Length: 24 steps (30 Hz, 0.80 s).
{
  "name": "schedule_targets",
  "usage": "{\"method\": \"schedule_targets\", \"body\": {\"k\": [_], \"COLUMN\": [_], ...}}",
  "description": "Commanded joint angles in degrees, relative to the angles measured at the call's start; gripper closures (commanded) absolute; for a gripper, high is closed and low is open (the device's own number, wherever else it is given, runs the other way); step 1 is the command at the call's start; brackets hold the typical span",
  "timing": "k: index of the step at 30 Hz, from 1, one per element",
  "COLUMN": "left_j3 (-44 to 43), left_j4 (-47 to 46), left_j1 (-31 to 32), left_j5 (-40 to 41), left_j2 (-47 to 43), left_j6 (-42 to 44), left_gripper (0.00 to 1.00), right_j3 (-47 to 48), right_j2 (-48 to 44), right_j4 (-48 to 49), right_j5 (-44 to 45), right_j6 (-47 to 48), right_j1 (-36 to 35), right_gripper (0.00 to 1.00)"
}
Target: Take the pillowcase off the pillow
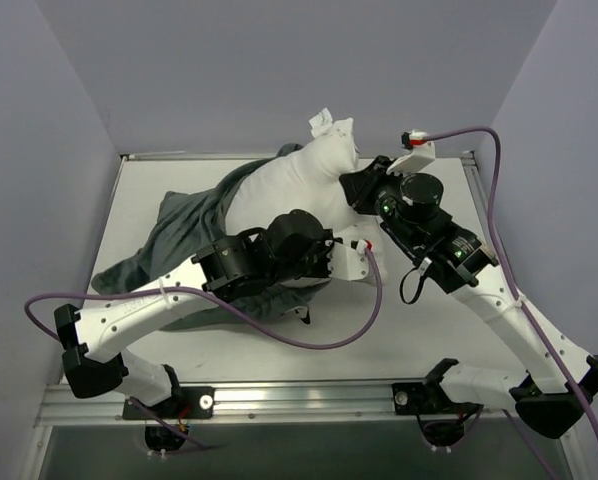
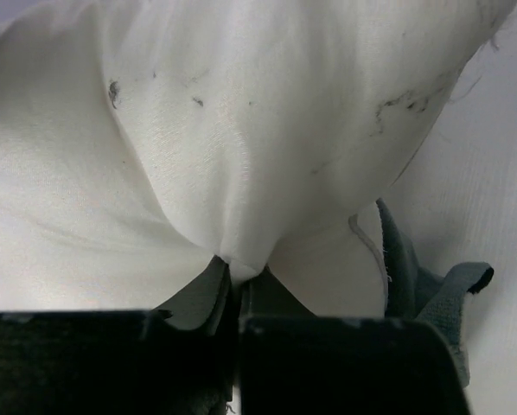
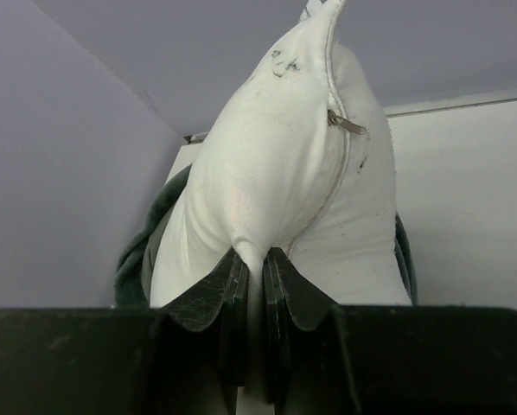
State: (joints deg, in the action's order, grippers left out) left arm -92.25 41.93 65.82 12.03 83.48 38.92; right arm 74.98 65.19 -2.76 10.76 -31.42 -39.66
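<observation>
Where the plump white fabric pillow (image 1: 294,185) lies: at the middle of the white tabletop (image 1: 419,330), one corner raised toward the far wall.
Label: a small white tag (image 1: 321,120) sticks out of that raised corner; any print on it is too small to read.
Surface marks: dark smudges on the white cloth, visible in both wrist views.
Zip: a metal pull (image 3: 346,125) hangs on the pillow's side seam.
Left gripper (image 2: 235,275): jaws almost fully together, pinching a fold of the pillow's white cloth between the fingertips (image 2: 208,281).
Right gripper (image 3: 254,259): jaws almost fully together on a second pinch of white cloth, on the pillow's right side below the raised corner.
Soft dark grey fuzzy pillowcase (image 1: 184,225): crumpled on the table along the pillow's left and near sides, plain grey face showing. Part of it runs under the left arm.
Pillowcase fit: the pillow's far half is bare. Whether its near end sits inside the case cannot be told, since the left arm covers it.
Pillowcase edge: a grey strip lies just beside the left gripper in the left wrist view.
</observation>
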Motion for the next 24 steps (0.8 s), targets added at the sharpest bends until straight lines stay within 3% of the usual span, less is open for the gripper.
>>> {"method": "schedule_targets", "body": {"k": [1, 4, 6, 7, 8, 9, 10, 16, 19, 22, 23, 24], "left_j3": [-0.9, -4.1, -6.7, -8.2, -11.4, -12.9, -14.0, -19.0, -21.8, -25.9, -27.3, -28.9], "left_j4": [-5.5, -4.8, -3.7, -2.7, -2.1, -1.6, -1.5, -4.0, -4.8, -5.2, -5.5, -5.8], "left_j1": [-2.3, -6.4, -8.9, -10.1, -12.6, -13.7, -14.5, -21.8, -24.8, -25.0, -25.1, -25.3], "left_j5": [3.9, 3.4, 2.2, 0.8, 0.1, -0.6, -0.8, -1.5, -3.2, -3.2, -3.1, -2.6], "left_j2": [-1.3, -2.3, -2.6, -2.8, -3.1, -3.1, -3.4, -4.1, -3.5, -2.1, -1.0, -0.3], "left_j6": [-2.7, -4.7, -5.5, -5.9, -6.2, -6.3, -6.7, -7.8, -8.6, -9.1, -9.2, -9.3], "left_gripper": [0.98, 0.98, 0.98, 0.98, 0.98, 0.98, 0.98, 0.98, 0.98, 0.98, 0.98, 0.98], "right_j3": [3.2, 4.0, 6.7, 10.9, 13.3, 15.4, 18.2, 15.1, 8.5, -6.7, -10.4, -13.9], "right_j2": [-2.9, -3.0, -0.9, 0.4, 2.6, 3.4, 3.8, -4.3, -8.8, -9.8, -8.1, -6.8], "right_j4": [8.8, 7.6, 1.6, -2.0, -8.8, -11.8, -14.0, -11.7, -7.7, 7.8, 15.1, 15.9], "right_j5": [0.3, 0.4, 0.4, 0.7, 1.8, 5.5, 6.8, 1.4, -4.5, -24.8, -27.7, -24.3], "right_j6": [-0.8, 0.2, 2.1, 3.4, 4.4, 5.4, 6.0, 4.8, 3.7, 0.2, -1.0, 0.8], "right_j1": [-1.0, -1.0, -1.0, -0.9, -0.7, -0.4, 0.2, 10.5, 12.1, 10.7, 8.6, 0.2], "right_gripper": [1.00, 1.00, 1.00, 0.85, 0.29, 0.04, 0.00, 0.00, 0.05, 0.22, 0.26, 0.25]}}
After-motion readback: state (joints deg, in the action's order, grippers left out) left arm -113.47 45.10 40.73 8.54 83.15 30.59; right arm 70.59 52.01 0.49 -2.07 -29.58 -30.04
